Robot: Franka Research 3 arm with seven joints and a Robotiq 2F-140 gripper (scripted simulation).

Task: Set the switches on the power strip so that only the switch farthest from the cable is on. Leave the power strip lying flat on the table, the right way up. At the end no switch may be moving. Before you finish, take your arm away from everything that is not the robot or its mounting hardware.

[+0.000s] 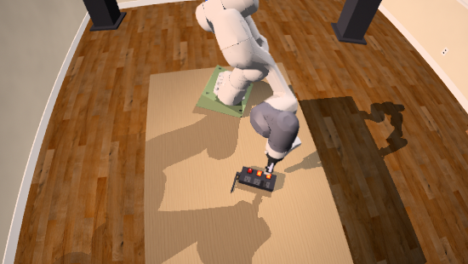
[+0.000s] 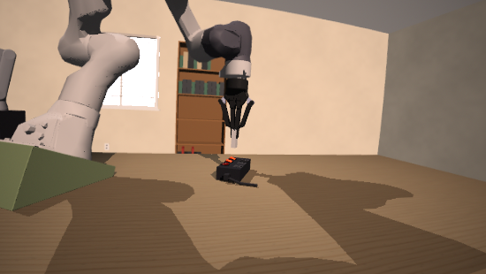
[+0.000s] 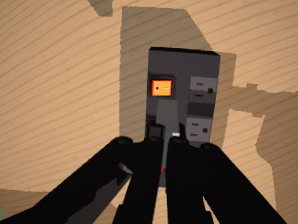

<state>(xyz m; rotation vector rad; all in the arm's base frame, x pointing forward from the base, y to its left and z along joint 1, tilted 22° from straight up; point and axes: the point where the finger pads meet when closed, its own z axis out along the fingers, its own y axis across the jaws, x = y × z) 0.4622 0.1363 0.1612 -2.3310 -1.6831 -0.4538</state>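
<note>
A black power strip [image 1: 257, 180] [image 2: 234, 169] [image 3: 182, 70] lies flat and the right way up on the tan table. Its cable [image 1: 233, 183] [image 2: 240, 182] leaves the left end in the top view. In that view two switches glow orange: the middle one [image 1: 259, 173] and the one farthest from the cable. The wrist view shows one lit switch [image 3: 161, 87]; the fingers hide the other. My gripper [image 1: 269, 167] [image 2: 235, 143] [image 3: 166, 114] is shut on a light grey stick. It points straight down and hangs a little above the strip's end far from the cable.
The arm's green base block [image 1: 221, 100] [image 2: 26, 177] stands at the back of the table. The table's right edge [image 1: 315, 140] runs close to the strip. A bookshelf [image 2: 199, 110] stands by the far wall, and two dark pillars [image 1: 355, 21] stand on the floor.
</note>
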